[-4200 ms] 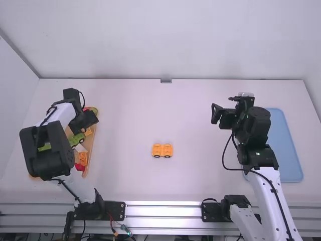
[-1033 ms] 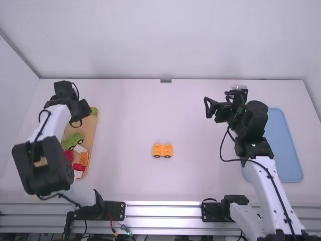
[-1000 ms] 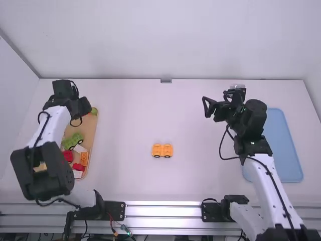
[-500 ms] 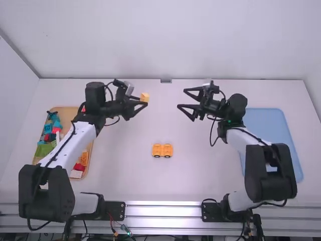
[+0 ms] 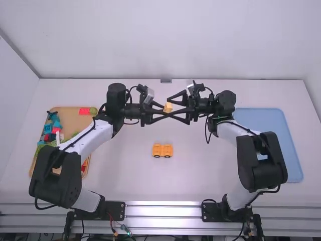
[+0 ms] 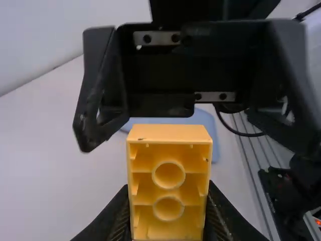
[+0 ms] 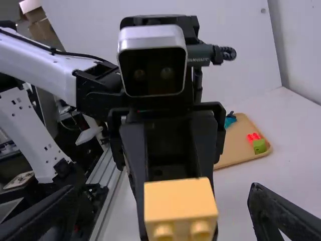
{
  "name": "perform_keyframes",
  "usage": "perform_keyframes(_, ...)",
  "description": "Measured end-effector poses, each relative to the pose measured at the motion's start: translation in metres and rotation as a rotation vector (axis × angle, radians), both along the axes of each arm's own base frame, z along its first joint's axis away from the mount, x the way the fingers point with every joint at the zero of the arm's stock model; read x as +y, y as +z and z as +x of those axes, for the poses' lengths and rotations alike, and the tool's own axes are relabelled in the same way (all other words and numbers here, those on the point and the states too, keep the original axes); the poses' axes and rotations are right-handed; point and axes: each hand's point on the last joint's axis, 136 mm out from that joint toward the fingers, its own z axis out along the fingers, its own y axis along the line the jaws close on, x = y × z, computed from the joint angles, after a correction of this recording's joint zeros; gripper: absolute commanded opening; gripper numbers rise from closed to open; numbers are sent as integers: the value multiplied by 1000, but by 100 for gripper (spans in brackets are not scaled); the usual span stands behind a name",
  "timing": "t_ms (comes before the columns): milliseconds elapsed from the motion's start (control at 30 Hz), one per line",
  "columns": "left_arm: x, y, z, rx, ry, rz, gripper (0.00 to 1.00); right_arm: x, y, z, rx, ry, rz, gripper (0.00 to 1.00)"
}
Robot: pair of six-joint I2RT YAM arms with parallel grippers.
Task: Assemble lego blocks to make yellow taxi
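The orange-yellow, wheeled plastic base point(image 5: 162, 150) stands on the tabletop point(image 5: 125, 175). Beyond it, aloft, the left end effector point(image 6: 167, 201) clamps a hollow yellow plastic block point(image 7: 180, 201); the right end effector point(image 5: 170, 107) gapes around that block, gripping nothing. Joining block to base is left.

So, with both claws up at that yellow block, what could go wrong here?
The left claw alone grips the yellow block, with the right claw open around it: letting go too early could drop it. Their fingers sit close, so closing might knock it crooked. Its studs point at the right claw, so it may need turning before joining the wheeled piece.
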Motion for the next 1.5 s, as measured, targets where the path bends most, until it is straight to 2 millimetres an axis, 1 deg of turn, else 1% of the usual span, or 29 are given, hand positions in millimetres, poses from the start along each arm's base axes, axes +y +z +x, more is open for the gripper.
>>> perform_keyframes(33,0,2,-1,-9,-9,-7,2,0,0,-1,4,4,-2,79)
perform_keyframes(100,-1,4,-1,-15,-11,-10,2,1,0,-2,6,8,-2,75)
perform_keyframes(200,-2,6,-1,-10,-13,-16,2,8,0,-7,10,30,-2,63)
perform_keyframes(267,-2,6,-2,-5,-14,-17,2,12,0,-9,10,36,0,59)
perform_keyframes(300,-2,5,-3,-2,-18,-17,2,13,1,-9,7,35,3,54)
perform_keyframes(533,-2,9,-2,-24,-22,-25,2,11,2,-5,9,16,7,51)
perform_keyframes(567,-1,11,-2,-27,-20,-29,2,10,2,-4,7,11,7,49)
perform_keyframes(733,-2,17,0,-44,-19,-42,2,6,3,1,9,-10,10,46)
perform_keyframes(933,-2,15,-1,-24,-20,-42,2,7,4,1,0,-11,13,38)
perform_keyframes(1000,-2,15,-2,-22,-24,-42,2,7,5,0,-9,-11,16,34)
perform_keyframes(1067,-2,16,-3,-18,-30,-45,5,7,6,-1,-27,-10,19,29)
perform_keyframes(1100,-2,16,-4,-11,-34,-46,15,6,7,-1,-42,-9,22,20)
perform_keyframes(1133,-2,16,-4,-9,-34,-46,25,6,7,-1,-45,-9,22,20)
perform_keyframes(1167,-2,16,-4,-8,-35,-47,63,6,7,-1,-48,-10,23,20)
perform_keyframes(1200,-2,16,-3,-13,-33,-47,84,6,7,-1,-42,-10,22,18)
perform_keyframes(1233,-3,16,-3,-13,-30,-45,99,7,7,-2,-38,-7,22,14)
perform_keyframes(1300,-3,15,-2,-11,-27,-44,99,8,7,-2,-36,-6,22,13)
perform_keyframes(1333,-3,15,-2,-10,-24,-43,99,8,7,-1,-33,-10,23,8)
perform_keyframes(1400,-2,14,0,-4,-11,-39,99,7,8,1,-32,-19,26,7)
perform_keyframes(1433,-2,12,2,4,3,-33,99,6,8,2,-31,-27,28,6)
perform_keyframes(1467,0,7,8,27,44,-18,99,2,8,8,-25,-53,32,3)
perform_keyframes(1500,0,5,10,34,55,-13,99,0,8,10,-22,-62,32,3)
